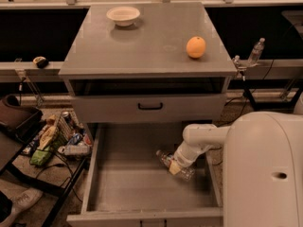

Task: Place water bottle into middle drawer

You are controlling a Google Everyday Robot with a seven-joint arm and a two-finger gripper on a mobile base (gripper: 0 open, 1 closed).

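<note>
The middle drawer (127, 179) stands pulled out toward the near side, its grey floor mostly bare. The water bottle (165, 158) lies tilted on its side on that floor, toward the right wall, cap pointing far-left. The white arm reaches down into the drawer from the right, and the gripper (176, 166) sits right at the bottle's middle; from here I cannot tell whether it grips the bottle or is loose. Above, on the cabinet top (142, 51), an orange (196, 47) rests near the right edge and a white bowl (123, 15) sits at the far side.
</note>
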